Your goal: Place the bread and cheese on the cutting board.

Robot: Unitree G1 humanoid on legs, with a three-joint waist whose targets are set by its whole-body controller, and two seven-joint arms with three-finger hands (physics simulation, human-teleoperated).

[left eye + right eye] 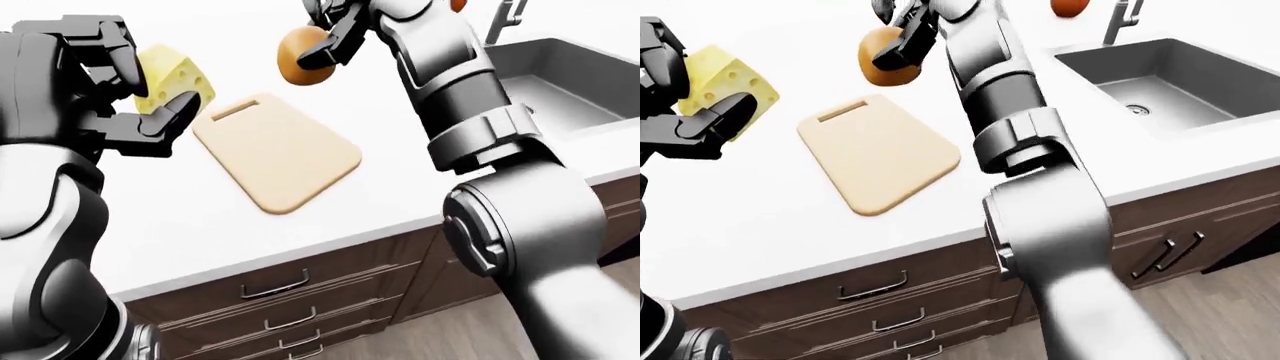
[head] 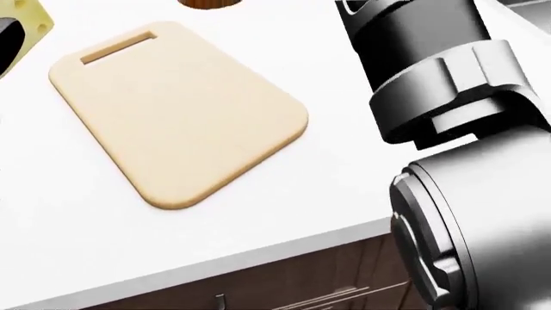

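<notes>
- The cutting board (image 2: 176, 113) is lying flat and bare on the white counter (image 2: 77, 245), its handle slot pointing toward the top left of the head view.
- The bread (image 1: 303, 65), a round orange-brown loaf, is hanging in the air above the counter, just past the board's upper right corner in the left-eye view and clear of the board.
- The right hand (image 1: 330, 41) is gripping the bread, its dark fingers wrapping round the loaf's top and right side.
- The cheese (image 1: 728, 86), a pale yellow wedge with holes, is being held up off the counter to the left of the board, close beside it.
- The left hand (image 1: 125, 97) is clasping the cheese, one finger crossing under the wedge and the others closing behind it.
- A steel sink (image 1: 1160, 82) is sitting in the counter at the right of the right-eye view, with a faucet (image 1: 1118, 21) above it.
- A small reddish-brown round object (image 1: 1069, 7) is resting near the faucet; I cannot tell what it is.
- Dark wood drawers (image 1: 880, 300) are running below the counter edge.
</notes>
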